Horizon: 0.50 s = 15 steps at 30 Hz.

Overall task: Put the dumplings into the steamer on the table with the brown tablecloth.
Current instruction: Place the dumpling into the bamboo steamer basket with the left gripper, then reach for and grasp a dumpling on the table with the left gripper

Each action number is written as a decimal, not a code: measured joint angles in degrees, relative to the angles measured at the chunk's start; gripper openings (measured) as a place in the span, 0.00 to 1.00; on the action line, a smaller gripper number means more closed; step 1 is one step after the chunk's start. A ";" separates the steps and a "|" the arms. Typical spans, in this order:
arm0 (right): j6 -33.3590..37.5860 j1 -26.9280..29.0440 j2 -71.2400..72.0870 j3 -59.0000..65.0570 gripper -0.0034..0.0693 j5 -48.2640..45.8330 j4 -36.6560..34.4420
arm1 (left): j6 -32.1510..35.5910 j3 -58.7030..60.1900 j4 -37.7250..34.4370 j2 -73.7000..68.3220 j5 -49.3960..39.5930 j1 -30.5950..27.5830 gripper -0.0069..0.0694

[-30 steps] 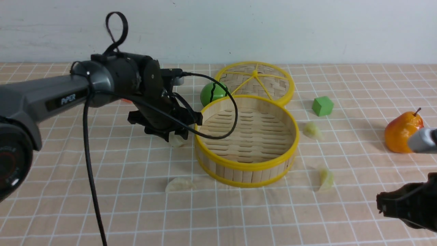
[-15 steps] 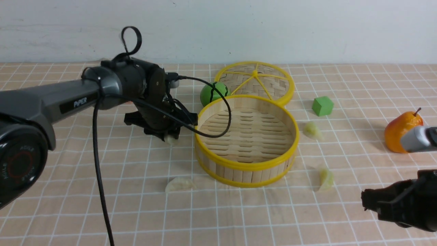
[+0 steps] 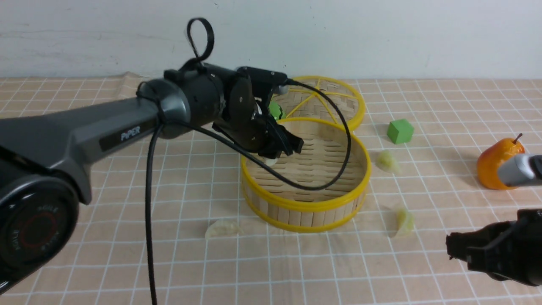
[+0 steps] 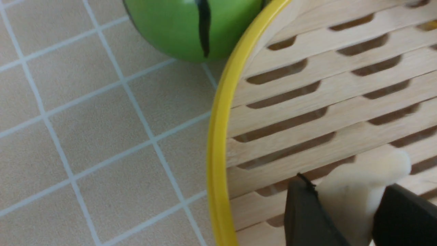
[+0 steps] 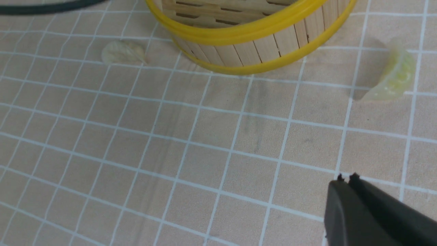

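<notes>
right hand [image 5: 347, 177] closed; green dumpling [image 5: 394, 78] near steamer [image 5: 259, 34]

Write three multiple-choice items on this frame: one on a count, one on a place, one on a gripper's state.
1. How many dumplings lie on the cloth? A one; B two; C three.
2. The dumpling in the left gripper is: A over the steamer; B on the cloth; C over the lid.
3. The right gripper is: A open; B shut, empty; C shut on a pear.
Answers: 1 C, one whitish, two green; 2 A, slatted floor shows beneath it; 3 B, tips meet on nothing.
</notes>
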<state>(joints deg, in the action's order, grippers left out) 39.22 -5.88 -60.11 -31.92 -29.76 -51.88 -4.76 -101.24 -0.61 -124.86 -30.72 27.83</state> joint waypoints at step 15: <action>0.21 0.00 0.00 0.00 0.07 -1.03 -0.06 | -6.03 -0.11 4.53 13.89 -26.64 -0.65 0.83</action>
<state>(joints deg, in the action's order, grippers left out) 39.43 -5.88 -60.11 -31.92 -30.79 -51.94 -10.79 -101.35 3.92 -110.98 -57.36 27.17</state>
